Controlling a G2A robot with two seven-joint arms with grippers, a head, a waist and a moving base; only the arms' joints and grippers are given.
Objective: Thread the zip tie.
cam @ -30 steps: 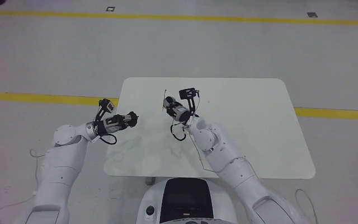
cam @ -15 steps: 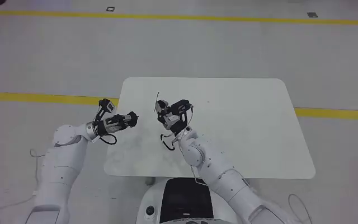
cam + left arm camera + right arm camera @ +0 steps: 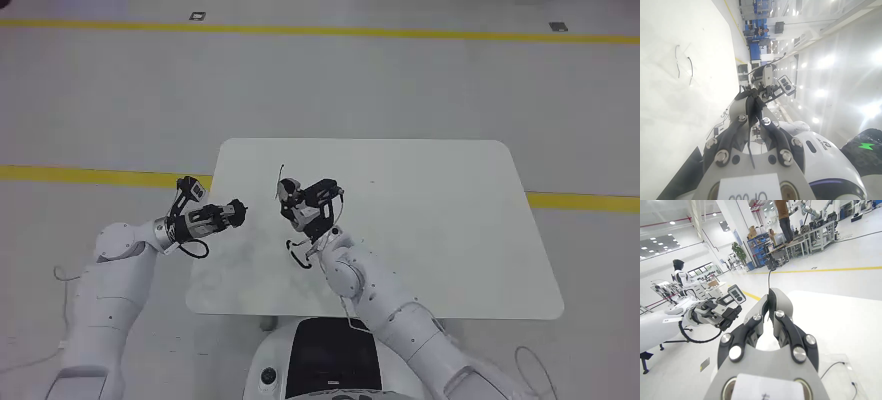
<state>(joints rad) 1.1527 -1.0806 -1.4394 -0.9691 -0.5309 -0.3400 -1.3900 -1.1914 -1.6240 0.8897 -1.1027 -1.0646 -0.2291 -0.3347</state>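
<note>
My right gripper is shut on a thin black zip tie above the left part of the white table. In the right wrist view the zip tie stands up out of the closed gripper. My left gripper hovers at the table's left edge, a short gap from the right one and facing it. It is shut on another black zip tie strand, which runs back from its fingertips to the palm. The right gripper shows just beyond them.
Spare black zip ties lie on a clear plastic sheet on the table, behind the right gripper. The table's right half is bare. A person and benches stand far off in the room.
Over the last second the right gripper carried its zip tie leftward, closer to the left gripper, and has since held still. The left arm has not moved.
</note>
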